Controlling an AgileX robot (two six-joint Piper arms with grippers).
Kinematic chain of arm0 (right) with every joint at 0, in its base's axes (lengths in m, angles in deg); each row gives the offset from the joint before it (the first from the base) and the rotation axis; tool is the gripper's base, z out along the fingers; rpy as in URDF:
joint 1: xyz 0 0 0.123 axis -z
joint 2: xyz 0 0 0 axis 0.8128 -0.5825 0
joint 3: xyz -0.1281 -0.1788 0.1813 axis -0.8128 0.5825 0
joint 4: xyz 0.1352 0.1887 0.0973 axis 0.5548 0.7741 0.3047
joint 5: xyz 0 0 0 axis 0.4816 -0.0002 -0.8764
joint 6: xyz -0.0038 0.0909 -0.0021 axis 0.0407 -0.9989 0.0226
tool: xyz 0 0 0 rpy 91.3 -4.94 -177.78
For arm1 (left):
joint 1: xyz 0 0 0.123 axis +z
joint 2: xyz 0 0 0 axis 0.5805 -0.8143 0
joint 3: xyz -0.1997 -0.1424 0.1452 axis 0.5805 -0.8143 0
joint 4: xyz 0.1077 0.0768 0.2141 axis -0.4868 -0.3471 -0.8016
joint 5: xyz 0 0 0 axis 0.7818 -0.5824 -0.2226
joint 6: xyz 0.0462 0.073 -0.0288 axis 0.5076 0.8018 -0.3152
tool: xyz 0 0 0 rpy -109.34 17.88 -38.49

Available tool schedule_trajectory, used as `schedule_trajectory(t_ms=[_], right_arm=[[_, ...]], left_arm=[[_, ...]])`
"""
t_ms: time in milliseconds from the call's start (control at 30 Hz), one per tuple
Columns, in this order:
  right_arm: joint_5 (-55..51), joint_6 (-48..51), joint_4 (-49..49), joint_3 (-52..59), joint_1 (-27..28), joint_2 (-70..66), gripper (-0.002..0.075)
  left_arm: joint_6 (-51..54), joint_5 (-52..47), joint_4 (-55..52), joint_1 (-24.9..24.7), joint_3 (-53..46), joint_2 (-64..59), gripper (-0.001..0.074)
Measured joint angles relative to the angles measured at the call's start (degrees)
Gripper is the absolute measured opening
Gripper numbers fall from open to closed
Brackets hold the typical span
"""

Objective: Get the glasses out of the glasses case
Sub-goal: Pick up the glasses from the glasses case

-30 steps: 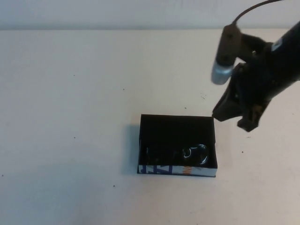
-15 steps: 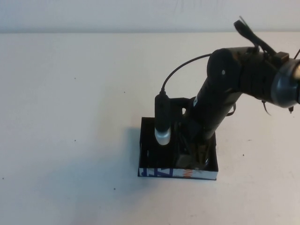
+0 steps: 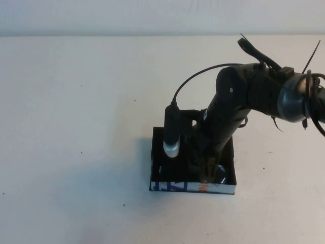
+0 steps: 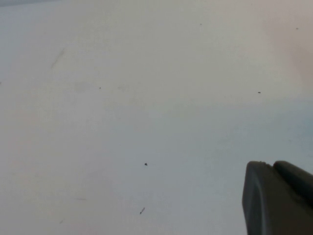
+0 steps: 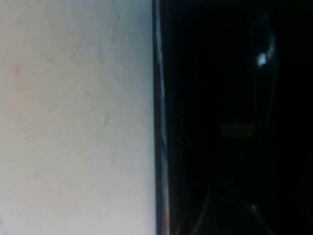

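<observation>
Reaching down from the right, the right gripper (image 3: 207, 170) sat inside the glasses case (image 3: 193, 187), which lay on the pale table (image 3: 76, 101); whether its fingers were spread or pinching could not be told; the glasses (image 3: 221, 174) lay in the case; the left gripper (image 4: 279, 198) hung above bare table.

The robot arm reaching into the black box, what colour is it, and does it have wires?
The right arm is glossy black and rounded, with a shiny silver ring at one joint. A thin black cable loops over it to a small black stick camera with a silver tip. Its right claw is dark, down inside the glasses case. Of the left claw, off over bare table, only a dark grey rounded piece shows.
</observation>
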Motion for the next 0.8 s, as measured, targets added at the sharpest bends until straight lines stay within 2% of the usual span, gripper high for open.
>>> schedule_trajectory(t_ms=[400,500,633,800], right_arm=[[0.71,-0.1,0.07,0.0,0.0,-1.99,0.0304],[1.08,-0.1,0.07,0.0,0.0,-2.3,0.0239],[-0.9,-1.22,0.07,-1.59,0.0,-2.34,0.0062],[-10.06,-9.54,-3.38,-9.32,0.0,-2.57,0.0041]], left_arm=[[0.0,0.0,0.0,0.0,0.0,0.0,-0.0005],[0.0,0.0,0.0,0.0,0.0,0.0,-0.0005],[0.0,0.0,0.0,0.0,0.0,0.0,-0.0005],[0.0,0.0,0.0,0.0,0.0,0.0,-0.0005]])
